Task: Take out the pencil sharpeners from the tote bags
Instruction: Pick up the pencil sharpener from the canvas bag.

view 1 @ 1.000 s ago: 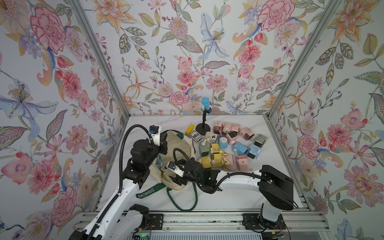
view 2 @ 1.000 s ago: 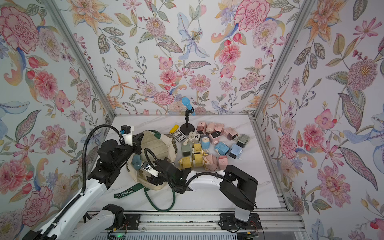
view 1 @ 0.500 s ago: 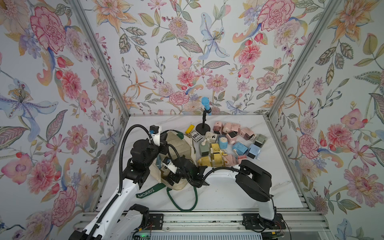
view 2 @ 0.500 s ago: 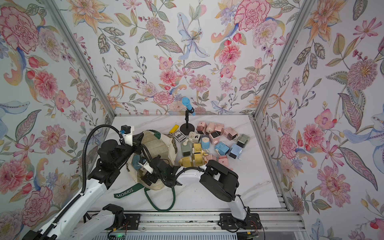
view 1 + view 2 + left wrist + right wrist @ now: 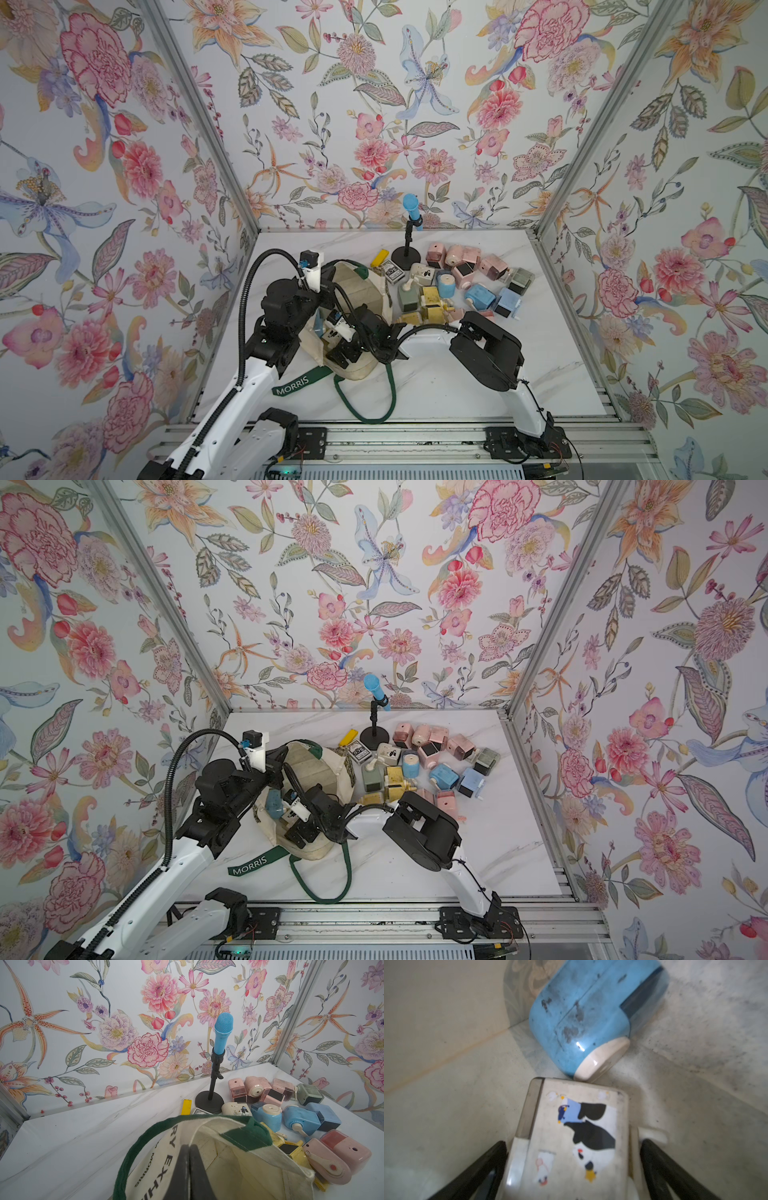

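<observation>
Arm on the left is reaching up from the lower left of both top views toward the tote bag [image 5: 361, 286]. The left gripper [image 5: 189, 1146] is sitting fully closed. In the left wrist view its dark fingers [image 5: 182, 1169] are pressing together with the bag's cream rim pinched between them, and the mouth is gaping open.

Bag is lying slumped left of centre on the white table [image 5: 457, 386]. A green strap [image 5: 293, 385] lettered MORRIS is trailing out at its lower left, and a green handle loop [image 5: 365, 415] is lying flat on the table just below it.

Right gripper [image 5: 574, 1141] is reaching into the bag's mouth with its jaws spread wide, straddling a cream sharpener [image 5: 571, 1126] that is carrying a cartoon sticker. One finger is standing at each side of it. Contact isn't clear, so I'm not calling it a grip.

A blue sharpener [image 5: 581, 1016] is lying just beyond the cream one on the inner cloth, and it is also showing through the mouth in a top view [image 5: 274, 804].

Right of the bag, near upper centre of the table, a yellow bar [image 5: 379, 258] and a dark printed box [image 5: 390, 271] are lying beside a blue microphone [image 5: 412, 210], which is standing on a black stand.

Further right, the pencil sharpeners [image 5: 463, 270] already out of the bag are crowding together in a heap — pink, blue, yellow, green and cream, many of them touching. The right arm's elbow is covering the heap's lower edge.
</observation>
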Motion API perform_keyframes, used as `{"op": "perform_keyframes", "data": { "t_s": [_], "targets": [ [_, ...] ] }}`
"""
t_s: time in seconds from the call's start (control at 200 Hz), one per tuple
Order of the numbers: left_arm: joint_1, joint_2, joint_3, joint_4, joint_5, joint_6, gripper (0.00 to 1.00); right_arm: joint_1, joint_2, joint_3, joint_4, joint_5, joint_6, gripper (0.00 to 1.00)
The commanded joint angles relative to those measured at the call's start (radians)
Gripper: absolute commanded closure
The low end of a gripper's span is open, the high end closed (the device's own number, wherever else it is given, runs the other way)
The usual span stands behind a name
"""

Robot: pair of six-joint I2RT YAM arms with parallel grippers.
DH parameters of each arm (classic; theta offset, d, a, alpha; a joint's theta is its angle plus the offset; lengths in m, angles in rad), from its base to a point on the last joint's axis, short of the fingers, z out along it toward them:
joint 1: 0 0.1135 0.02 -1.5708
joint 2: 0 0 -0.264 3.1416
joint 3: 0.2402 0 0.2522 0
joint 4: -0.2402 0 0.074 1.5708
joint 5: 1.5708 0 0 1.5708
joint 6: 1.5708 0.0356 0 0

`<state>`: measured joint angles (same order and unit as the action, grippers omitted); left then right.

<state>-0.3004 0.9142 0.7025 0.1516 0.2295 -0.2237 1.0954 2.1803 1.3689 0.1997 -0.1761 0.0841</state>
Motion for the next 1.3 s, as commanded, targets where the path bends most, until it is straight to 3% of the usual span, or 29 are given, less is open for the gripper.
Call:
{"op": "perform_keyframes", "data": {
  "t_s": [0.0, 0.4, 0.931, 1.291],
  "targets": [
    [-0.010, -0.009, -0.003, 0.047, 0.017, 0.001, 1.00, 0.013, 0.043, 0.068, -0.096, -0.008, 0.001, 0.00],
    [-0.011, -0.005, 0.000, 0.042, 0.000, -0.012, 1.00, 0.027, 0.030, 0.082, -0.116, 0.046, -0.041, 0.17],
    [-0.009, -0.010, -0.004, 0.042, 0.002, -0.003, 1.00, 0.035, -0.314, -0.261, 0.154, 0.015, -0.081, 0.25],
    [-0.012, -0.010, -0.005, 0.042, 0.000, 0.000, 1.00, 0.047, -0.629, -0.505, 0.225, 0.043, -0.121, 0.27]
  ]
}}
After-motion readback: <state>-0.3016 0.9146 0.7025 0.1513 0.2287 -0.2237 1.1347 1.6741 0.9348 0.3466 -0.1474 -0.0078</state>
